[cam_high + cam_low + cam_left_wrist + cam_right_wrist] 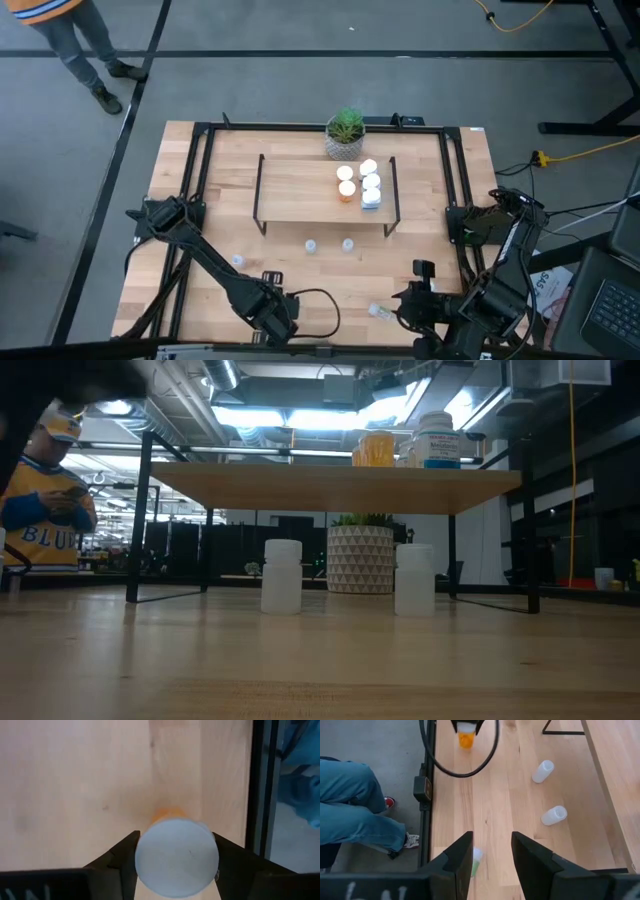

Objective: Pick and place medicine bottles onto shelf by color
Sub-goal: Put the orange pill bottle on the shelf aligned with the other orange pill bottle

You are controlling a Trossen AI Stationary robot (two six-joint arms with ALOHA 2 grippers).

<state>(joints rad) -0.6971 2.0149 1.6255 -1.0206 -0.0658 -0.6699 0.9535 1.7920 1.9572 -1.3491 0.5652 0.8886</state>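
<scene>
Pale wood covers the whole table (300,265), and on it stands the shelf (300,190), a light board on thin black frames, with the potted plant (345,134) in its patterned pot just behind. Five bottles sit at the shelf's right end: two orange ones (346,187) beside a column of white ones (370,182). From table height one white bottle (438,440) up there shows a blue label, its print too small to read. Below the shelf's front edge two small pale bottles (311,245) stand apart. The left gripper (176,862), near the table's front edge, has its fingers partly closed either side of an orange bottle with a white cap (176,856), touching it or nearly so. The right gripper (492,857) hangs over the front right, fingers parted and holding nothing; a small bottle (476,860) lies on the wood below it. A person (45,490) beyond the table wears a yellow jersey reading "BLU".
</scene>
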